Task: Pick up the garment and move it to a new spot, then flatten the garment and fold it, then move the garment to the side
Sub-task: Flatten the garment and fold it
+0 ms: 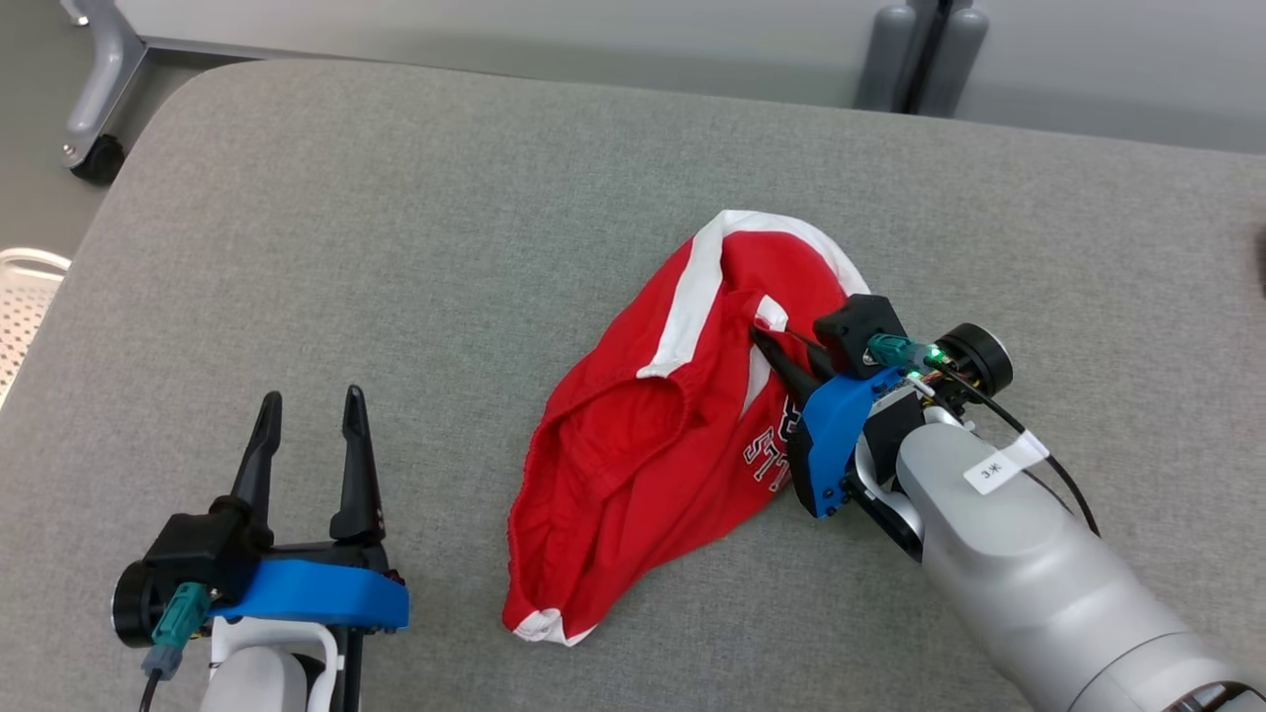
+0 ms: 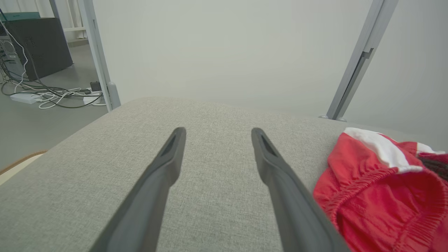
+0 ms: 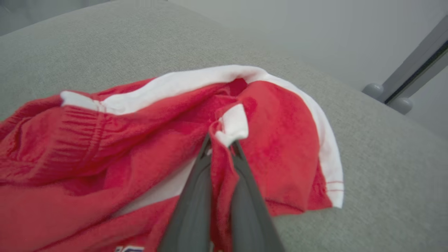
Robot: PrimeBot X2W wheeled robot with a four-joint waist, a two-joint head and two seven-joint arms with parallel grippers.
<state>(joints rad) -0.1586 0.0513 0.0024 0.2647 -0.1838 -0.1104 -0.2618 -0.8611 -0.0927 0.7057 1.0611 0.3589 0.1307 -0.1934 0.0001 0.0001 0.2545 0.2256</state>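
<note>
Garment (image 1: 653, 445), red with white trim, lies crumpled on grey bench (image 1: 396, 247). Right gripper (image 1: 760, 338) is clamped on a raised fold by a white-trimmed edge. Left gripper (image 1: 312, 398) has its jaws apart and empty, with the garment to its right, not touching.

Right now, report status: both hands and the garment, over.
Right hand shut on a fold of the red garment. Left hand open, hovering apart over the grey pad. Garment crumpled on the pad. No obstacle seen near it.
</note>
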